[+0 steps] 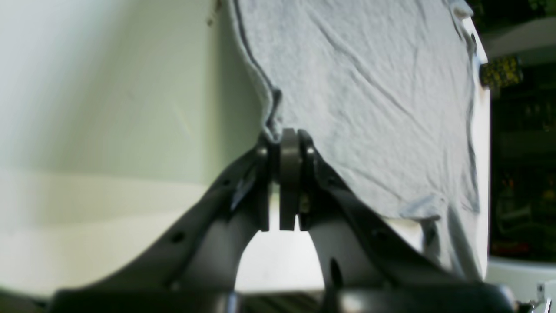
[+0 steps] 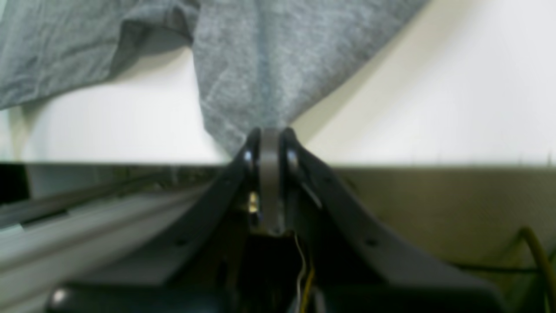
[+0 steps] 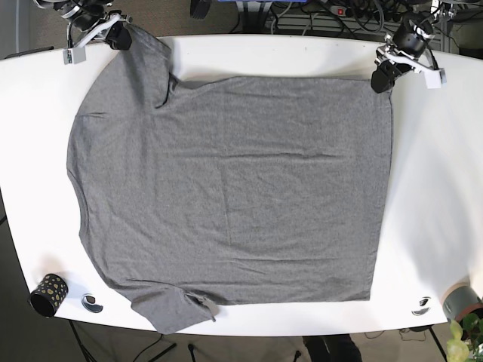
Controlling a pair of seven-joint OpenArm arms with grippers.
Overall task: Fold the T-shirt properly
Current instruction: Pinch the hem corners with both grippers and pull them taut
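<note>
- Black and yellow spotted cup [image 3: 48, 293] sits at the near edge of the white table [image 3: 430, 188], on the base view's left side.
- Just beside the cup lies a small round thing [image 3: 92, 303]; I cannot tell what it is.
- On the near edge at the other side there is a small round piece [image 3: 422, 305] and a grey pot [image 3: 460, 301] with a pale plant [image 3: 460, 343] next to it.
- The grey T-shirt [image 3: 234, 188] lies spread out flat on the table and covers most of the middle.
- One short sleeve [image 3: 177, 309] points to the near edge, and the other sleeve [image 3: 143, 68] points to the far edge.
- The shirt's straight bottom edge runs along the base view's right side.
- Soft wrinkles cross the cloth [image 1: 369, 87] in the left wrist view.
- At the far right corner of the shirt in the base view, the left gripper [image 1: 286, 138] is pinched tight on the shirt's edge.
- At the far left corner in the base view, the right gripper [image 2: 270, 132] is squeezed closed on a bunched bit of grey cloth by the far sleeve.
- Both grippers sit low by the table's far edge.
- Behind the table, dark cables [image 3: 324, 19] lie on the floor.
</note>
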